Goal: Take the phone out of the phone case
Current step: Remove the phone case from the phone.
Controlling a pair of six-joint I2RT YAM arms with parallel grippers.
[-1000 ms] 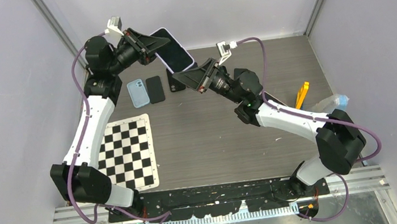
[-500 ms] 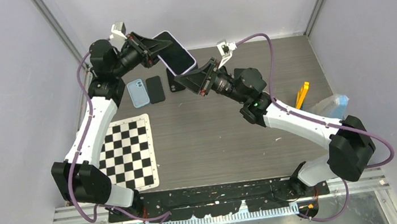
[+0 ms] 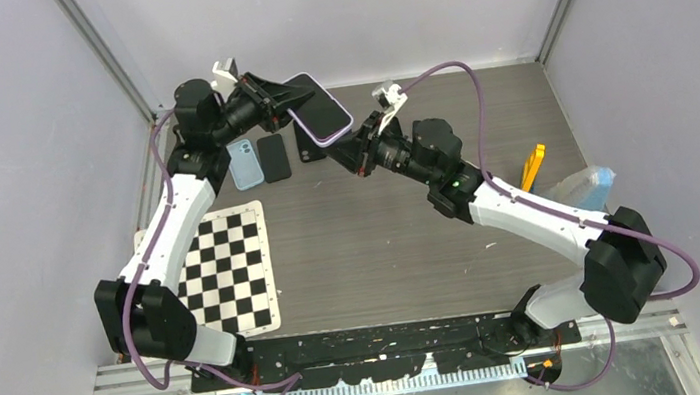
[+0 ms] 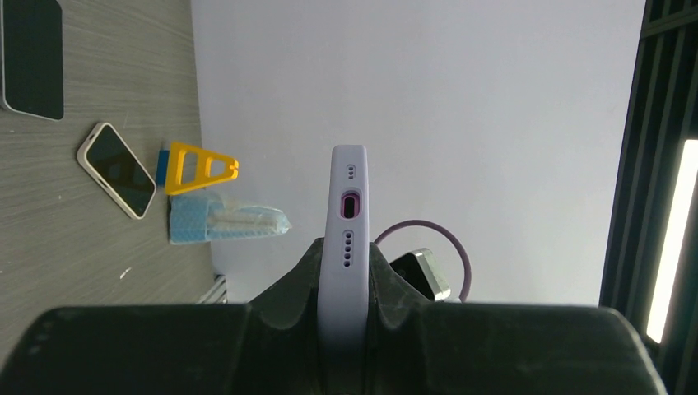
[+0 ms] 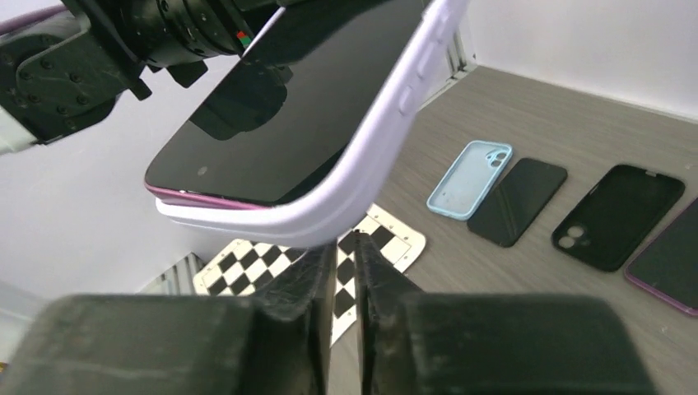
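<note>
Only the left tool is shut on the phone case above the bench: one end is clamped by the left tool, the right tool is at a corner with nothing between its fingers, the phone lying lengthwise between them.

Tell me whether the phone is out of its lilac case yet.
Not yet, mostly in. The case wraps the phone along its side; only the corner near the right gripper's fingertips gapes away from the phone's edge.

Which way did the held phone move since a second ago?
In the top view the cased phone shifted right and down, toward the black case on the table.
</note>
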